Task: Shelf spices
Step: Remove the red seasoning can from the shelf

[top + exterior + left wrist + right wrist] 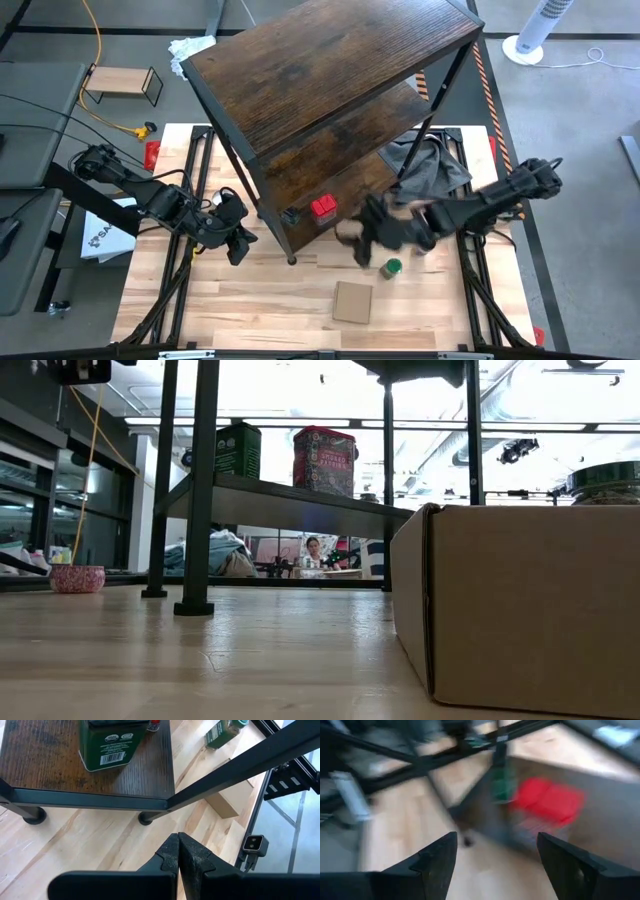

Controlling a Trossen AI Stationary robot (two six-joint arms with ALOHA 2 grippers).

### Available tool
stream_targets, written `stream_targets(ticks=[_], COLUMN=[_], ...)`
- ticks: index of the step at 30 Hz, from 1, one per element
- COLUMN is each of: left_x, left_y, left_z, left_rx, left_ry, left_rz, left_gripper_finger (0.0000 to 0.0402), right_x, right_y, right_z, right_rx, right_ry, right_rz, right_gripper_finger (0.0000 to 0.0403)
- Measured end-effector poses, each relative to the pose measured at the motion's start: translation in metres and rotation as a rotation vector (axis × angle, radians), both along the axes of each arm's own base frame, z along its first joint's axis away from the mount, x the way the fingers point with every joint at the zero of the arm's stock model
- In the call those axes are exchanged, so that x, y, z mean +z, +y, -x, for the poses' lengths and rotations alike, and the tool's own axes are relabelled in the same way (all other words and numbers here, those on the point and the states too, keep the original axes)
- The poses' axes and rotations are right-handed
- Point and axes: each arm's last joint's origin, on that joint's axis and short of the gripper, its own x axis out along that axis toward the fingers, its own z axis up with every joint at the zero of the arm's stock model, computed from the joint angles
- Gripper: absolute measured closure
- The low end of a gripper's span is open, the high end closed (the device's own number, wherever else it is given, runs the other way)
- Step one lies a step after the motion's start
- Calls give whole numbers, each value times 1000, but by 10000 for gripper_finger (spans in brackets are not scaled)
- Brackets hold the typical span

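Note:
The shelf (320,80) stands across the middle of the table. On its lowest board (60,770) stand a dark green tin (112,742) and a red boxy container (322,207); both also show in the low view, the tin (238,450) and the red container (323,460). A green-lidded jar (391,267) stands on the table in front of the shelf. My right gripper (495,855) hangs open and empty above the table, between the jar and the shelf's near edge (365,245). My left gripper (178,852) is shut and empty, held off the shelf's near left leg (238,245).
A brown cardboard box (352,301) lies near the front edge and fills the low view's right side (530,600). A dark cloth (430,165) lies under the shelf's right side. A small light-wood rack (122,85) stands off the table at the far left.

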Motion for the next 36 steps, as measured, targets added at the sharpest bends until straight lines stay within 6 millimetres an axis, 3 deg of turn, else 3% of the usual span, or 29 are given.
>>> stream_targets(ticks=[3, 10, 14, 18, 23, 32, 36], left_x=[0, 0, 0, 0, 0, 0, 0], left_y=[0, 0, 0, 0, 1, 0, 0], left_z=[0, 0, 0, 0, 0, 0, 0], left_rx=[1, 6, 20, 27, 33, 32, 32], left_ry=[0, -3, -3, -4, -7, -8, -8], left_rz=[1, -3, 8, 11, 5, 5, 5], left_gripper_finger=[401, 402, 402, 401, 401, 401, 402], right_x=[14, 31, 32, 15, -6, 7, 3], right_y=[-23, -48, -56, -52, -51, -52, -58], right_z=[-12, -38, -56, -70, -73, -74, -73], right_rx=[71, 340, 335, 436, 500, 499, 501], right_ry=[22, 130, 152, 186, 307, 276, 310], right_rz=[82, 442, 414, 371, 345, 408, 396], right_gripper_finger=[132, 132, 132, 140, 148, 148, 148])
